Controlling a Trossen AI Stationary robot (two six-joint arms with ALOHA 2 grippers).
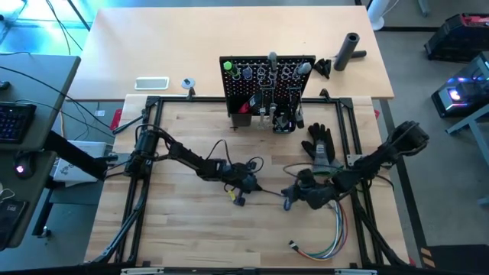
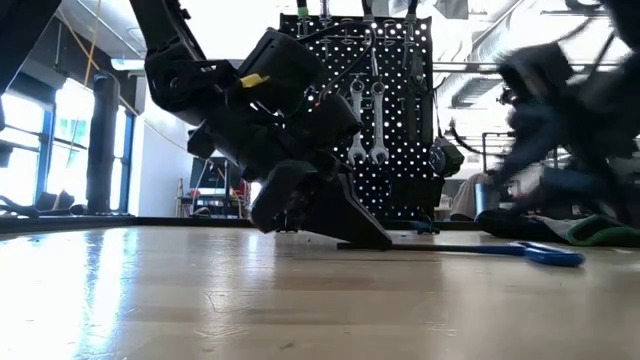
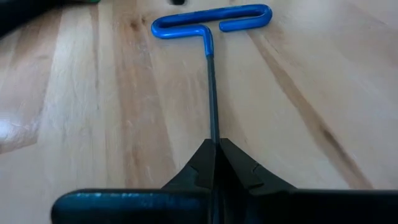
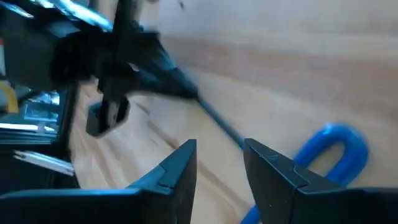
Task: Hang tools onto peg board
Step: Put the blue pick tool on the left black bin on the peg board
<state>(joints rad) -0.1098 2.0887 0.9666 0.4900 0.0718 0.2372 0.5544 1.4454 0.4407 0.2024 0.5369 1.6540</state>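
One hex key [image 3: 211,74] pinched in left gripper [image 3: 216,163]; right gripper [image 4: 219,163] apart, empty

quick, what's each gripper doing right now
left gripper: closed on the thin shaft of the blue-handled hex key, low on the table.
right gripper: open, holding nothing, close by the key's blue handle.

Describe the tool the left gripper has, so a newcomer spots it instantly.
Start at the black peg board at the table's far edge, then come forward to mid-table, where the left gripper is shut on a thin dark shaft. That shaft ends in a blue looped T-handle: the hex key, the only blue tool.
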